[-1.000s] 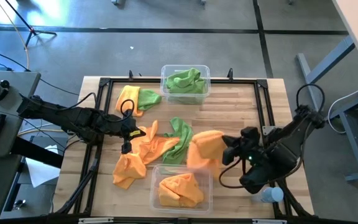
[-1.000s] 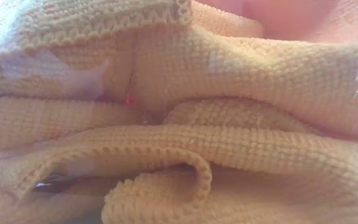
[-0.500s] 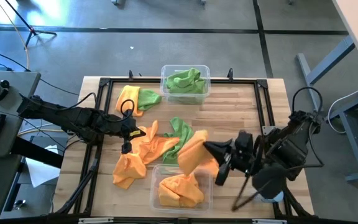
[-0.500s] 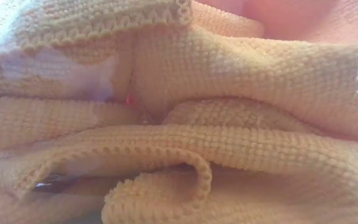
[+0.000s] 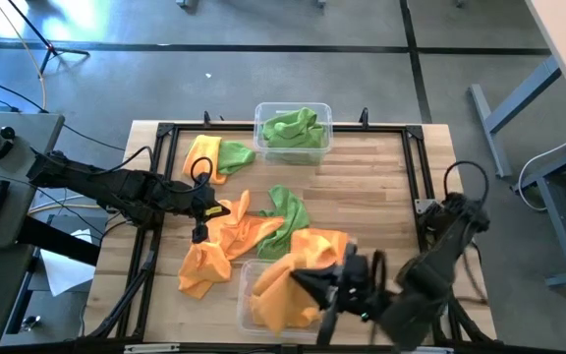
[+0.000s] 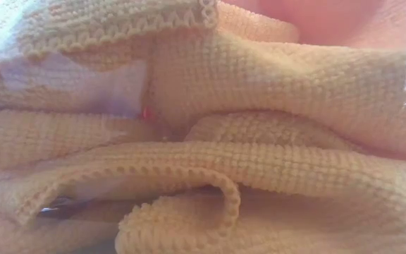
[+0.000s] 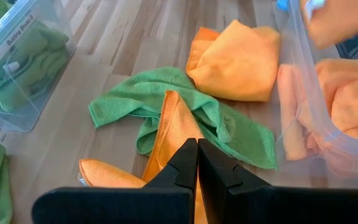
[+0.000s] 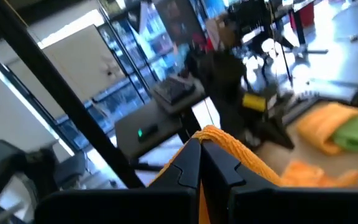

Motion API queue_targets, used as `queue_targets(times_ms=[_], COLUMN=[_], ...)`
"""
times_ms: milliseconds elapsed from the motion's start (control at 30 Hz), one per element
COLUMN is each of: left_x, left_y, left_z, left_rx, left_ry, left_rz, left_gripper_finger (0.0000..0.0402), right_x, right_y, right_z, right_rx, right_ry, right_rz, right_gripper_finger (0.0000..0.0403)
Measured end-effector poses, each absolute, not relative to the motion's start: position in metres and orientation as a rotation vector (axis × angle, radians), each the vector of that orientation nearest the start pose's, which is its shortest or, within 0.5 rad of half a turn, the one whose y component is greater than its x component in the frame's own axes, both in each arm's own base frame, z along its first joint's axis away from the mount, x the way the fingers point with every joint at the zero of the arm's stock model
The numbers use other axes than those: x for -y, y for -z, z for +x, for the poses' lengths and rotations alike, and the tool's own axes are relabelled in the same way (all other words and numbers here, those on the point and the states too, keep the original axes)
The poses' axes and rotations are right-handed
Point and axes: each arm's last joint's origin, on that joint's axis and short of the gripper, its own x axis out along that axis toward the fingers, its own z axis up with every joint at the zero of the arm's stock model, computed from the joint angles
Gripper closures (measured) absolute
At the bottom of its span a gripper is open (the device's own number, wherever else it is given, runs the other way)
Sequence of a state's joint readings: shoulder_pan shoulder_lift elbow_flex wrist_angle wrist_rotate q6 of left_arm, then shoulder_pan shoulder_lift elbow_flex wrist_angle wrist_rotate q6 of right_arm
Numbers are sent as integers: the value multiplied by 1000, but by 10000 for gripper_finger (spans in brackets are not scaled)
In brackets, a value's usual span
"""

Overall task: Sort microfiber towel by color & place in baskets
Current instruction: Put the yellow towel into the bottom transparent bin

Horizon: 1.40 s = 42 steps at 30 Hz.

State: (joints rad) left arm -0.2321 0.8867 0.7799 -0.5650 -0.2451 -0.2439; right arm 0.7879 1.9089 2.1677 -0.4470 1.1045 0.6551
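My right gripper (image 5: 308, 282) is shut on an orange towel (image 5: 308, 258) above the near clear basket (image 5: 245, 295), which holds another orange towel (image 5: 263, 307). That basket's orange cloth (image 6: 259, 106) fills the low view. My left gripper (image 5: 222, 212) is shut and sits well above a ridge of orange towel (image 7: 173, 118) in the pile at the table's left middle. A green towel (image 5: 285, 211) lies spread on the table in the middle. The far basket (image 5: 293, 128) holds green towels. My right gripper pinches the orange towel by a bunched edge (image 8: 219, 140) between its two fingers, coming level from the table's right. The towel hangs below and beside the fingers, and its lower end (image 5: 273, 290) hangs above the near basket. My left gripper does not touch the orange ridge.
An orange and a green towel (image 5: 214, 154) lie together at the far left. More orange towels (image 5: 204, 264) are heaped left of the near basket. A black frame (image 5: 416, 167) edges the table. Bare wood (image 5: 371, 177) shows at the far right.
My right gripper has swung from the table's right toward the left and the near edge, turning as it went. It has carried the orange towel from beside the green towel to above the near basket, where the cloth's lower end now hangs in the air.
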Motion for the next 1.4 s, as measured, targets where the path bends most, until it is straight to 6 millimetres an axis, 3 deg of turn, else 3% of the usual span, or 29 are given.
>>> queue_targets(times_ms=[167, 533, 700, 833, 1167, 1400], left_x=[34, 35, 35, 35, 35, 35], left_y=[-282, -282, -282, -282, -282, -282], left_z=[175, 175, 175, 175, 175, 175], left_rx=[-646, -648, -648, -648, -648, -647], left_ry=[-93, -88, -88, -88, -88, -88], left_rz=[-94, -123, -123, -123, -123, -124], left_gripper_finger=[401, 401, 401, 401, 401, 402], right_x=[-278, -271, -274, -272, -252, -254], right_y=[-412, -311, -269, -238, -221, -200], right_z=[328, 367, 389, 402, 420, 425], right_rx=[-159, -674, -877, -974, -975, -1039], right_ry=[354, 476, 452, 512, 670, 710], right_rz=[543, 671, 721, 806, 1015, 1059], right_gripper_finger=[403, 403, 403, 403, 403, 403])
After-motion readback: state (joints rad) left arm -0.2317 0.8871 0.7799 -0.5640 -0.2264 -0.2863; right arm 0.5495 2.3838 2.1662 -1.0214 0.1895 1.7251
